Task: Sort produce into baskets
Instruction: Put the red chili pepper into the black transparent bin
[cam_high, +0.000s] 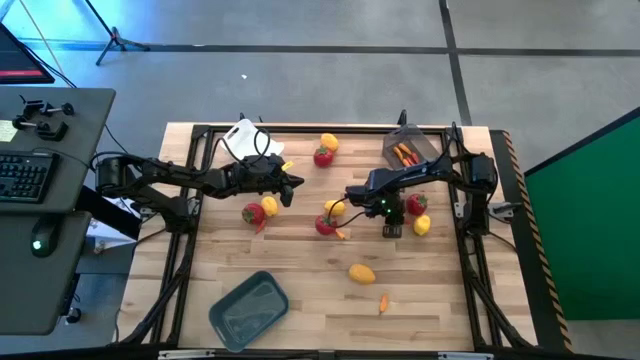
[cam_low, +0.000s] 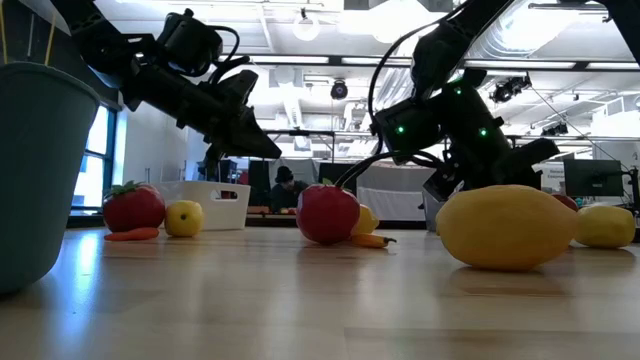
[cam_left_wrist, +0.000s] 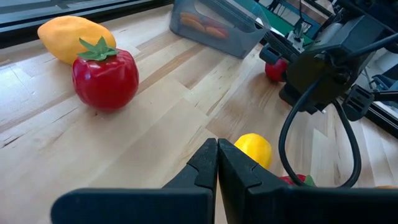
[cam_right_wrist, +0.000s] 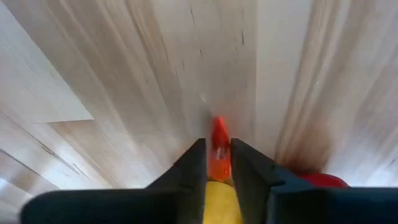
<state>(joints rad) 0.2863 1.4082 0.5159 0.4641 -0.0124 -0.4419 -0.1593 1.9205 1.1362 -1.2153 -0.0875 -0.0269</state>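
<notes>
Toy produce lies scattered on the wooden table. A red fruit, a yellow fruit and a thin orange piece lie together at mid-table. My right gripper hovers to the right of them, its fingers a narrow gap apart. In the right wrist view another orange piece shows through that gap, lying on the table. My left gripper is shut and empty, above the table, left of that group. The white basket stands far left. The dark basket holds orange pieces. The grey-blue basket stands near left.
Other pairs lie about: a red fruit with a yellow one at the far side, red and yellow below my left gripper, red and yellow at right. A yellow oval and an orange piece lie near the front.
</notes>
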